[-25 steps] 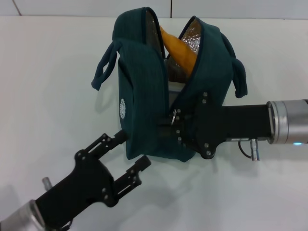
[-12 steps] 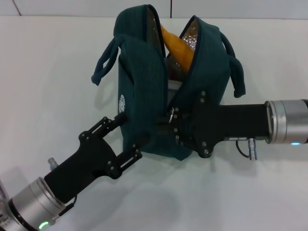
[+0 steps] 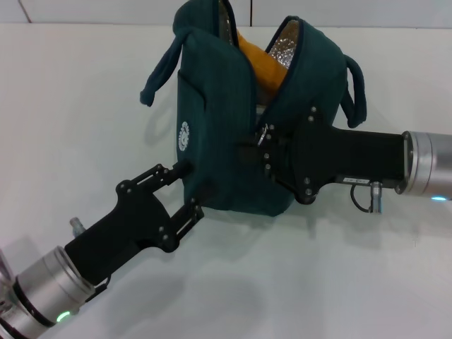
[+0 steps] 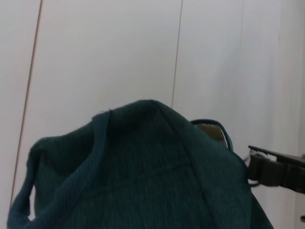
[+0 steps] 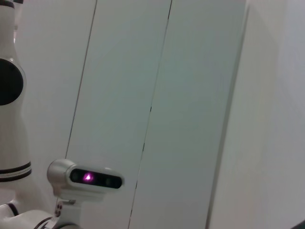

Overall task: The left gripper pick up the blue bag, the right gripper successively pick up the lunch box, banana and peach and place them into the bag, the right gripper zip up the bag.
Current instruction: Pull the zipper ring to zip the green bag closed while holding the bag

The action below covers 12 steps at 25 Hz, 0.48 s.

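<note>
left gripper closing on blue bag at lower near corner | right gripper pinching zip ring; mouth gaping, banana poking out | table lying open all round

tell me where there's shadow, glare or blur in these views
Head view: soft shadows on the table beside the blue bag and under both arms; its foil lining glints. Left wrist view: bag fabric close and soft. Right wrist view: evenly lit wall, one glowing purple light.
</note>
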Motion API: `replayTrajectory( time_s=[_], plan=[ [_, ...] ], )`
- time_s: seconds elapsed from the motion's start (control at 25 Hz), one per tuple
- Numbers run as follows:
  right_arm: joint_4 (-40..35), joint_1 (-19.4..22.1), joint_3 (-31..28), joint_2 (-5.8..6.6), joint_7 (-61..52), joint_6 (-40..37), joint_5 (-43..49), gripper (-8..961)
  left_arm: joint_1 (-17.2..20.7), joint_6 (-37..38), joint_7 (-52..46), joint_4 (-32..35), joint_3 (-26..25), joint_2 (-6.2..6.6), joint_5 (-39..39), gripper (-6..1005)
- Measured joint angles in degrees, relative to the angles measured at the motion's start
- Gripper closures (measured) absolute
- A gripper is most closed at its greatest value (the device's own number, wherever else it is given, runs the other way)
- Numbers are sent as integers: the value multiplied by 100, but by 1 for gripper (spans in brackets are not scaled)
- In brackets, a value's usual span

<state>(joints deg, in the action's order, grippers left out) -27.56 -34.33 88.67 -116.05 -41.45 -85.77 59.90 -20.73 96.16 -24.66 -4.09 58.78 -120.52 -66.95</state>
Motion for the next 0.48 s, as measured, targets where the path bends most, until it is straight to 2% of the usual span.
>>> replayTrajectory(
  time_s=[0.16,0.48],
  plan=[
    [19,-1,17,-7,-6,0,-4,915,-94,-24,2,3,-15,11,29,412],
    [75,11,9,-14,34,41,-202,915,-252,-333,24,138,39,23,-93,780]
  ],
)
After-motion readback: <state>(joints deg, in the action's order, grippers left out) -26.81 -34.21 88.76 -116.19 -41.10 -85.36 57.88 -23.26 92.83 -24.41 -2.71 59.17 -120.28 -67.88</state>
